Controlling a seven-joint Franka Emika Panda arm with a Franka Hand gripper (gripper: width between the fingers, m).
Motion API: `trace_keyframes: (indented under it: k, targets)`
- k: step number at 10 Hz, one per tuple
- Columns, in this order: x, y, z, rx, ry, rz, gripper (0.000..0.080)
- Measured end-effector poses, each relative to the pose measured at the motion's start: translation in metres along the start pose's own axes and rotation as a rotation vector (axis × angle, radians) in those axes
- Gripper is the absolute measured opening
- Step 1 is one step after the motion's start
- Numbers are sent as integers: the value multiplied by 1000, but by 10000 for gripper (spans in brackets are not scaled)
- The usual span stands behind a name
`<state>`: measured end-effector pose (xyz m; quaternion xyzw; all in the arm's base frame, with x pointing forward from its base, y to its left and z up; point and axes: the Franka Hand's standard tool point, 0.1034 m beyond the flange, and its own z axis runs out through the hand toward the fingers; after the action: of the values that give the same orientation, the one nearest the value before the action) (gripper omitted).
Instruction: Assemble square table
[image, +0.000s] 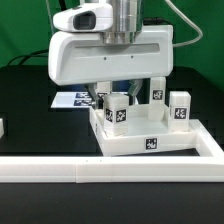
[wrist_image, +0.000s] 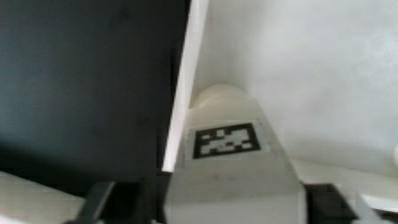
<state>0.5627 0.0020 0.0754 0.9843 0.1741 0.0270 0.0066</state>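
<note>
Nearest: white border rail (image: 60, 167) across the black bench (image: 25, 110). Behind it the square table top (image: 150, 140), four tagged legs standing on it. Hand (image: 128, 88) directly above; its fingers (wrist_image: 98, 200) straddle a tagged leg (wrist_image: 222, 150), contact not discernible. Farthest: marker board (image: 75, 100).

Your square tabletop (image: 150, 140) lies flat, a tag on its near wall, tucked into the border rail's corner. Four white tagged legs stand upright on it: one (image: 117, 108) near the middle, one (image: 179, 105) toward the exterior view's right, two (image: 156, 88) behind.
</note>
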Motion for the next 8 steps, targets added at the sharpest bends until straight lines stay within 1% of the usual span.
trace_keyframes:
  k: [1, 3, 6, 8]
  targets:
    - [0, 0, 0, 0, 0, 19, 289]
    - [0, 0, 0, 0, 0, 54, 289]
    - [-1, 4, 0, 0, 5, 295, 289]
    - [-3, 4, 2, 9, 25, 541, 290]
